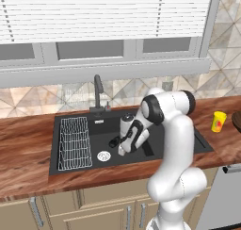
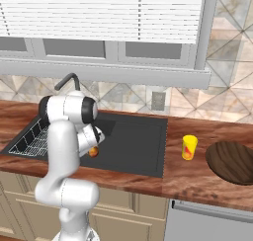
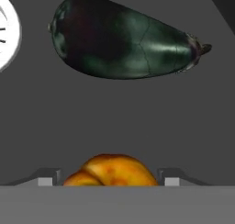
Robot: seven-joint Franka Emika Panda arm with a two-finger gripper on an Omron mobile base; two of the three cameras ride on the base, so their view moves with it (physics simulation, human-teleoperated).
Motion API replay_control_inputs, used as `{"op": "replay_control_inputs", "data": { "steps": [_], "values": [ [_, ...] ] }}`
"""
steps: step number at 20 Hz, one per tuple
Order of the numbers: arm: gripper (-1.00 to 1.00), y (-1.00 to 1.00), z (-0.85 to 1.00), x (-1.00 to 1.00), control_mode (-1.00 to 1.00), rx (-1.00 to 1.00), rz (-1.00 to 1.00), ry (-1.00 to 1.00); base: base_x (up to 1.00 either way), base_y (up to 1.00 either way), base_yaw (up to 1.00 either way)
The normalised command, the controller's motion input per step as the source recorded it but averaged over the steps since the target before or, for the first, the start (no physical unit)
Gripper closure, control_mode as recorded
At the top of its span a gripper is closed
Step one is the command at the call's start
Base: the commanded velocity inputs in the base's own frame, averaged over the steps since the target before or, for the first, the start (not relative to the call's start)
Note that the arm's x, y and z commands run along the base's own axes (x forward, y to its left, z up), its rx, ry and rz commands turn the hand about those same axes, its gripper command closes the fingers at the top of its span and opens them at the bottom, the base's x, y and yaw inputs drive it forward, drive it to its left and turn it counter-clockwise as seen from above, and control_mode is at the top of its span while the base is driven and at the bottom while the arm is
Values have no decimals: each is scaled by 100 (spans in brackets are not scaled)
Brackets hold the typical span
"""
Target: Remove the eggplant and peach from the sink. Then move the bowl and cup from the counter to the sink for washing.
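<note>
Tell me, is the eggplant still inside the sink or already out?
Inside. The eggplant lies on the sink floor, apart from the peach.

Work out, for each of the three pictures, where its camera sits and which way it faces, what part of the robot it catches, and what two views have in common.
Left base view: behind the arm on its left, looking forward and down at the sink, its faucet and wire rack; the white arm rises from the lower right.
Right base view: behind on the right, same sink, with the cup and bowl on the counter; arm at lower left.
Hand view: on the hand, looking past the peach between the gripper fingers into the basin at the eggplant.
Shared: both base views show the cup.
</note>
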Motion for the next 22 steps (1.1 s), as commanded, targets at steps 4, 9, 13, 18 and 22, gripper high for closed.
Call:
{"op": "replay_control_inputs", "data": {
  "steps": [4,9,13,18,22],
  "values": [
    [100,-7,11,-13,-100,0,0,0,0,0,0],
    [100,-5,16,-11,-100,0,0,-3,0,0,0],
    [100,-3,20,-6,-100,0,0,-4,0,0,0],
    [100,-6,20,-7,-100,2,0,-3,0,0,0],
    [100,-5,19,-10,-100,8,0,0,0,0,0]
  ]
}}
